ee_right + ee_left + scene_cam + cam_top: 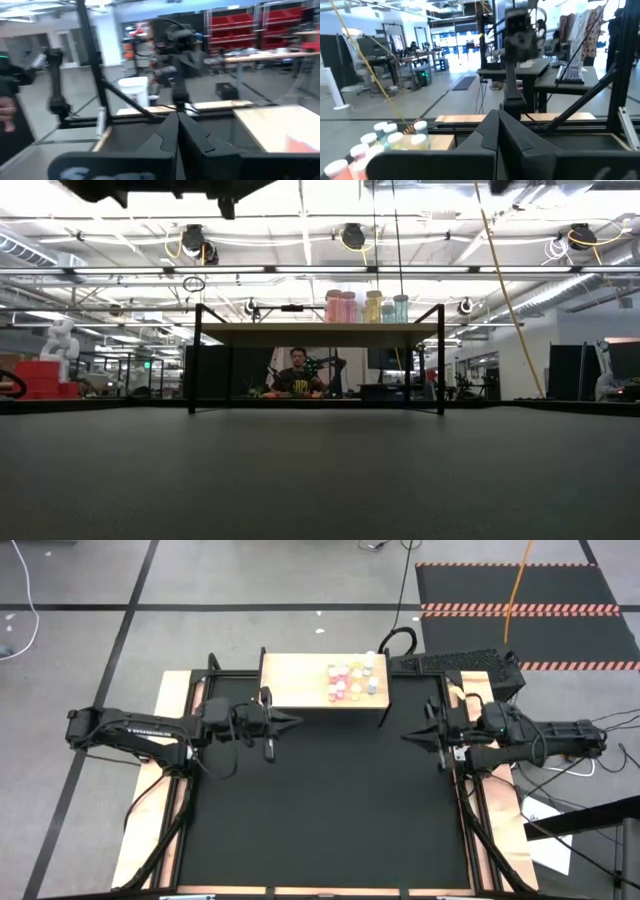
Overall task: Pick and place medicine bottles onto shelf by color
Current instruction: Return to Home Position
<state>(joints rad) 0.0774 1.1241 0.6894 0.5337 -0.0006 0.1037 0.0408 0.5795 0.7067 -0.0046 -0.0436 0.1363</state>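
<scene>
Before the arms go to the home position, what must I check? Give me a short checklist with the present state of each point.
1. Bottles all on the shelf: ok.
2. Colours grouped, pink, yellow, teal: ok, as far as the high view shows.
3. Left gripper shut, holding nothing: ok.
4. Right gripper shut, holding nothing: ok.
5. Both grippers apart from the shelf: ok.
6. No bottle seen on the mat: ok.
</scene>
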